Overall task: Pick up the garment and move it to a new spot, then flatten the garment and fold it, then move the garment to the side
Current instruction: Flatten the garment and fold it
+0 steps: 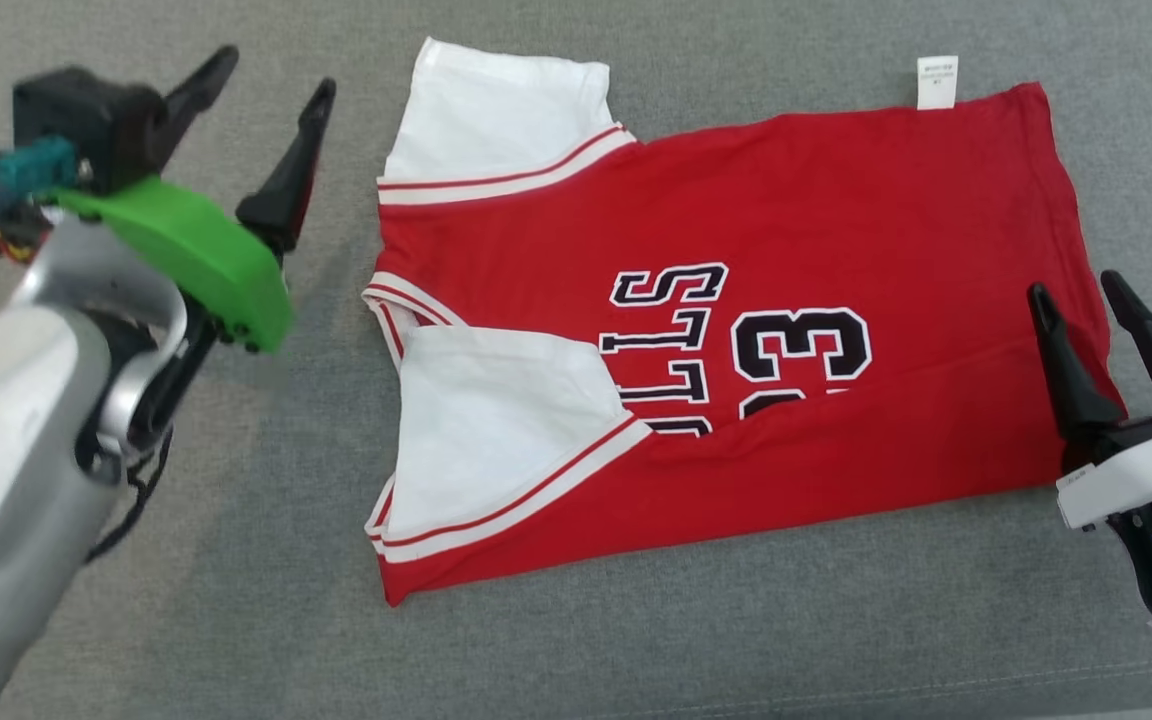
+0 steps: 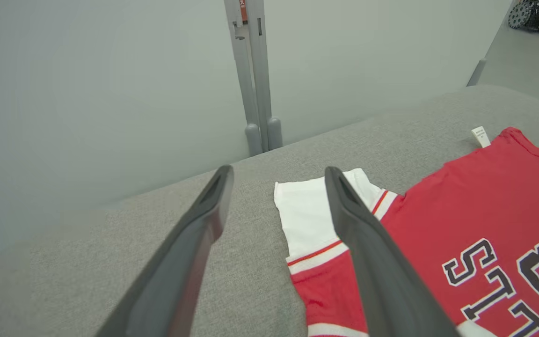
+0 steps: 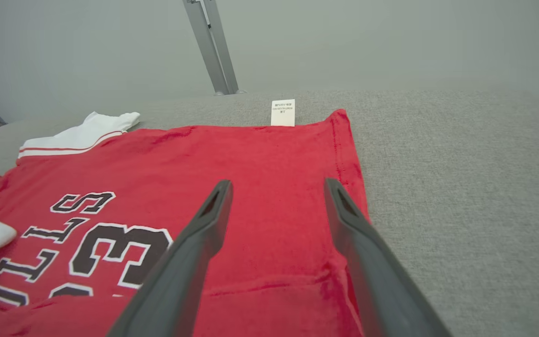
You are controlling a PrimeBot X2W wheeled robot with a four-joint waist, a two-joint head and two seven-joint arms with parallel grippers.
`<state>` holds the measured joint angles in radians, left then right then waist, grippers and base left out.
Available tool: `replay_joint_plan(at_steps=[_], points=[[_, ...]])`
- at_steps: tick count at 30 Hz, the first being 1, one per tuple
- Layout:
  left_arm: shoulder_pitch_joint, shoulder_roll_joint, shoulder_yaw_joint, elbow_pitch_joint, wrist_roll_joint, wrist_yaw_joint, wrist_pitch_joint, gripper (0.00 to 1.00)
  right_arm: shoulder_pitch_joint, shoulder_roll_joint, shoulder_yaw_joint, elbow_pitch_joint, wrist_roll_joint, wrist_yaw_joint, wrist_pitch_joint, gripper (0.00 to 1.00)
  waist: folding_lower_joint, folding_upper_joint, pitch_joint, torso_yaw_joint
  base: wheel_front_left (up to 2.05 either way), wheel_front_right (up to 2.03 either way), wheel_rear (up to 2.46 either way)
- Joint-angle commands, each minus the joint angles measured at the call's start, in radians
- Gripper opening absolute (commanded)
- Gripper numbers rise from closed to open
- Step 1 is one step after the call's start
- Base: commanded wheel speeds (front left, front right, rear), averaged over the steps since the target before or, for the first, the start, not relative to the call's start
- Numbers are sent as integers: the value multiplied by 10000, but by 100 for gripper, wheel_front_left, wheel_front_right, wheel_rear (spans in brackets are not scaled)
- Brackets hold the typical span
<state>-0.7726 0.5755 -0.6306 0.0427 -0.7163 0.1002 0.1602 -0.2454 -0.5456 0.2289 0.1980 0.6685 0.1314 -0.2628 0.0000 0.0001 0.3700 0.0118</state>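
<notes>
Left forearm (image 1: pixel 6 450), pale metal, closest to the head camera at lower left, with a green cover (image 1: pixel 186 250) on the wrist.

Left tool (image 1: pixel 274 75): fingers wide apart, holding nothing. It sits over bare grey upholstered surface (image 1: pixel 236 600), just off the garment's collar end and toward the far side. In the left wrist view the left tool (image 2: pixel 279 172) has one finger across the far white sleeve (image 2: pixel 307 215).

Right tool (image 1: pixel 1074 285): fingers wide apart, holding nothing. It is over the hem end, at the near corner. In the right wrist view the right tool (image 3: pixel 277 183) points along the hem edge, with red cloth under the left finger and the right finger mostly over grey surface.

Garment (image 1: pixel 836 200): red jersey, lying flat on the surface.
- Long axis runs side to side: collar and sleeves toward the robot's left, hem toward its right.
- Near sleeve (image 1: pixel 496 420) lies over the chest.
- Lettering is cut off along a straight line on the near side, so the near long edge looks already turned over the print.
- White care label (image 1: pixel 937 82) sticks out at the far hem corner, toward the surface's far edge.

Judgement: the garment lies lengthwise between the two tools, one at each end. The right tool is already above the cloth. The left must come inward, toward the robot's right, to reach the collar end. Folding looks partly done; the move to the side is not yet made.
</notes>
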Motion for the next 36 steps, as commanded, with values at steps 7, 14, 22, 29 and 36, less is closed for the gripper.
replay_joint_plan(at_steps=[7, 14, 22, 29, 36], points=[[-3117, -493, -386, 2136, -516, -1215, 2397, 100, -977, 125, 259, -160, -113, -15, -28, 100, 0, -1, 1755, -827, 0, 0, 0], [-4479, -775, -754, 3823, -735, -1730, 3893, 100, -1409, 201, 302, -279, -174, -15, -28, 100, 0, -1, 2424, -1335, 0, 0, 0], [-5053, -551, -891, 4888, -618, -1893, 4197, 100, -1443, 330, 169, -386, -163, -15, -28, 100, 0, -1, 2856, -1702, 0, 0, 0], [-5397, -405, -977, 5310, -437, -1935, 4183, 100, -1484, 463, 231, -401, -202, -15, -28, 100, 0, -1, 3079, -1839, 0, 0, 0], [-5582, -381, -950, 5623, -516, -1778, 4298, 83, -1654, 533, 386, -372, -228, -15, -27, 100, 0, -1, 3276, -1943, 0, 0, 0]])
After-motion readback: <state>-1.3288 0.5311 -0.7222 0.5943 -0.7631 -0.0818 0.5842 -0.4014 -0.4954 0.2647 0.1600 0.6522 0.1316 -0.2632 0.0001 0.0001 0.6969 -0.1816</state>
